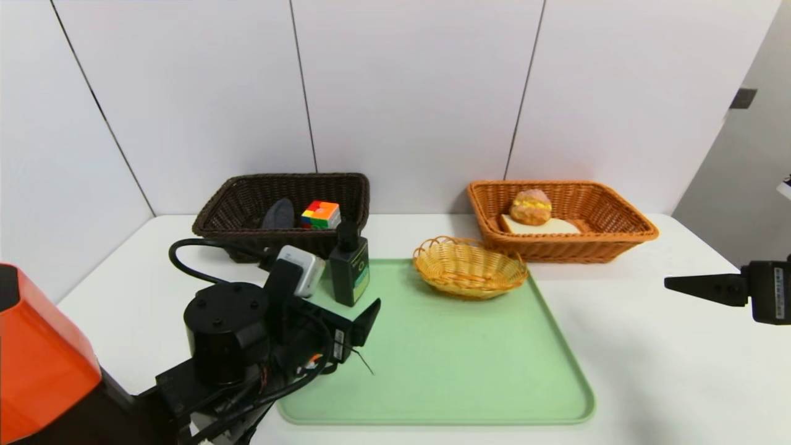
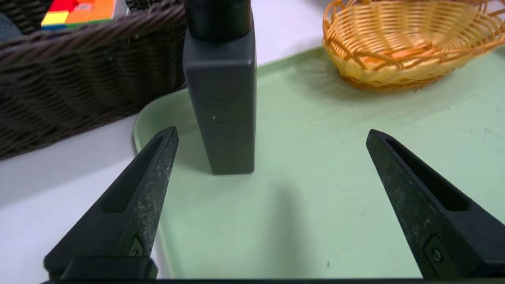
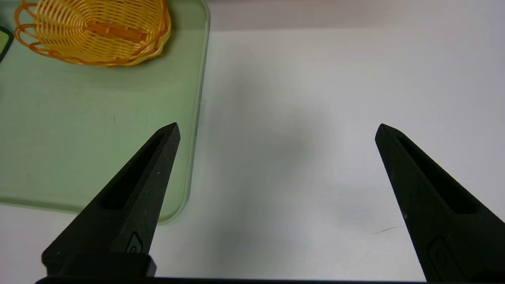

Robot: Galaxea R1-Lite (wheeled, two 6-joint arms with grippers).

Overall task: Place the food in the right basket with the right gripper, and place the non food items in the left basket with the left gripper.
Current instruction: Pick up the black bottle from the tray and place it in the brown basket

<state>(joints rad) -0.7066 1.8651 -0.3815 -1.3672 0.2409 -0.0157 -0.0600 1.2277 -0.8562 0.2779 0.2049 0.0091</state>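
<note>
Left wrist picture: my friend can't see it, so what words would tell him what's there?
The open left tool faces an upright dark bottle standing on a green tray, not touching it. A dark brown basket holding a colourful puzzle cube sits beside the tray, and a small yellow basket rests on the tray.

white panelled wall [image 1: 408, 93], white table [image 1: 649, 346]

A: Where's the bottle [image 1: 350, 267]?

B: Upright on the green tray [image 1: 469, 371], just ahead of the left gripper [image 1: 361, 324].

A: And the baskets?

B: Cube [image 1: 321, 214] in the left basket [image 1: 247, 191] (dark wicker); bun [image 1: 531, 206] in the right basket [image 1: 618, 238].
</note>
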